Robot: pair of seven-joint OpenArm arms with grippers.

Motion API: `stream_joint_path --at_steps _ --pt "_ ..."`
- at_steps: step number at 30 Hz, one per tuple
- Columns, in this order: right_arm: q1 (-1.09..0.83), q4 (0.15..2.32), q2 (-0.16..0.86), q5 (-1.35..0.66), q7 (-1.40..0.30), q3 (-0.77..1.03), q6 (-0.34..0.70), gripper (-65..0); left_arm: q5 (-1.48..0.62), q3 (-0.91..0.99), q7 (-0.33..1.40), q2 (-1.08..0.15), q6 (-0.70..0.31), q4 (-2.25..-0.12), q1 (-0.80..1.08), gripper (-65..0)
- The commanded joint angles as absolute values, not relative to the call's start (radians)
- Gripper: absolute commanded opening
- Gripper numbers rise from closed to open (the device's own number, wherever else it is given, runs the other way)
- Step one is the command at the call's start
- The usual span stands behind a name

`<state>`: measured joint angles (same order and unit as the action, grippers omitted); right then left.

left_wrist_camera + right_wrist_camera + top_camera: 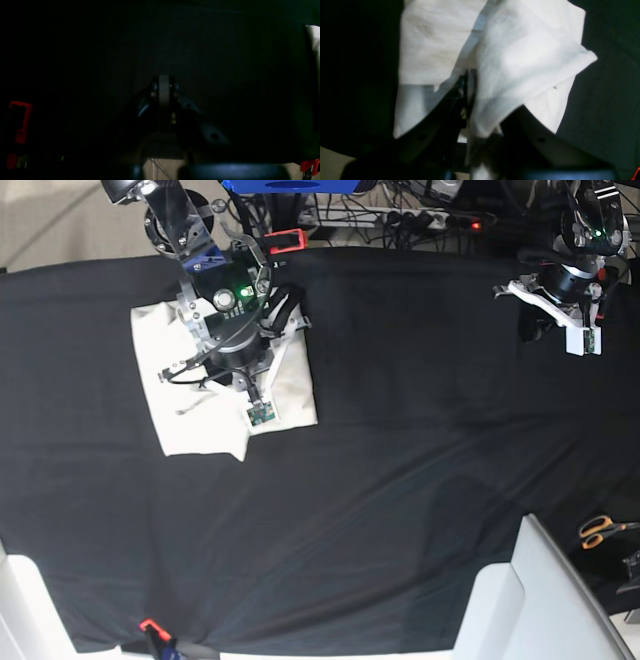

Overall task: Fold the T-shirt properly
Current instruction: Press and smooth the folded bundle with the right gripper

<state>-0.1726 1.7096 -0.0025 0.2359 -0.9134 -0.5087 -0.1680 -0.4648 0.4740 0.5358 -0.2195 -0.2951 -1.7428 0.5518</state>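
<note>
I am looking down from the base view at a table draped in a black cloth (400, 480). The T-shirt (170, 400) is lying folded into a rough rectangle near the far left corner of the cloth, pale cream against the black. My right arm is reaching over the shirt from the far edge, and the right gripper (467, 82) is sitting low over the fabric. In the right wrist view its jaws are pressing nearly together, pinching a raised fold of the shirt, with cloth bunching up on both sides of the fingers. My left arm is hanging well apart from the shirt, near the far right corner of the table. The left gripper (164, 91) is showing in its dim wrist view with its jaws pressed together on nothing, above bare black cloth. A pair of orange-handled scissors (600, 530) is lying on the cloth near its near right corner. A red clamp (150, 627) is gripping the cloth at the near edge.
</note>
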Motion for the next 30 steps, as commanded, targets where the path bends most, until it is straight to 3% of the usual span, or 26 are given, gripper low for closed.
stream_joint_path --at_steps 1,30 --pt "-0.162 1.724 -0.007 0.243 -0.894 -0.510 -0.173 -64.7 -0.473 0.476 0.516 -0.231 -0.300 -1.756 0.555 -65.0" --pt "-0.166 1.661 -0.035 0.242 -0.831 -0.524 -0.166 -64.5 -0.473 0.483 0.516 -0.236 -0.300 -1.756 0.555 -65.0"
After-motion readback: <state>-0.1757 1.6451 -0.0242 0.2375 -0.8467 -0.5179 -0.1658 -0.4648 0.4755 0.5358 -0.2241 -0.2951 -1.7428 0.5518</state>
